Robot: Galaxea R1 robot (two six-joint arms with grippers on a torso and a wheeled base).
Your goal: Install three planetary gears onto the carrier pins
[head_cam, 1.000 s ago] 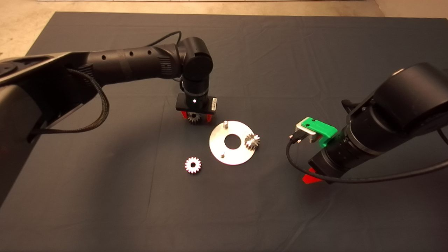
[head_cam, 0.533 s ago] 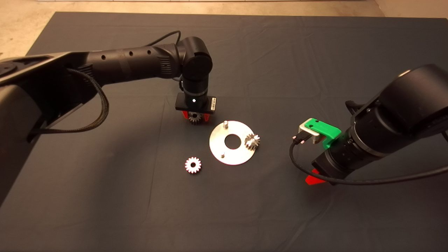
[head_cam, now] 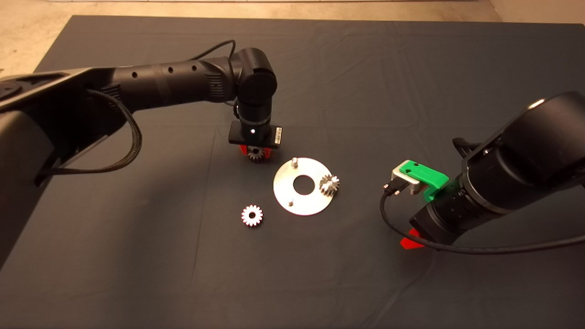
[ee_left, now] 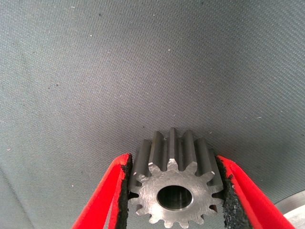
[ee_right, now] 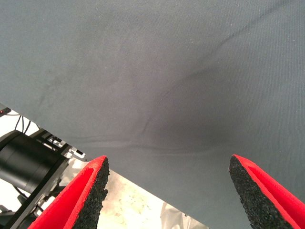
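My left gripper (head_cam: 256, 152) hangs just left of the disc's far edge, shut on a silvery planetary gear (head_cam: 257, 156). In the left wrist view that gear (ee_left: 174, 191) sits squeezed between both red fingers (ee_left: 114, 195), centre hole facing the camera, above the mat. The shiny disc (head_cam: 283, 185) holds two bare carrier pins, one far (head_cam: 295, 161) and one near (head_cam: 290, 201). A second gear (head_cam: 329, 184) rests at the disc's right side, hiding any pin under it. A third gear (head_cam: 252, 215) lies flat on the mat to the disc's lower left. My right gripper (ee_right: 167, 191) stands open and holds nothing.
The right arm (head_cam: 502, 183) hovers right of the disc, with a red fingertip (head_cam: 410, 242) showing beneath it. The dark mat (head_cam: 137, 256) spreads around everything. The disc's rim (ee_left: 294, 209) peeks into the left wrist view. The right wrist view shows the mat's edge and pale floor (ee_right: 138, 205).
The right arm has barely moved and still hovers right of the disc. The left gripper has closed on its gear and has barely shifted.
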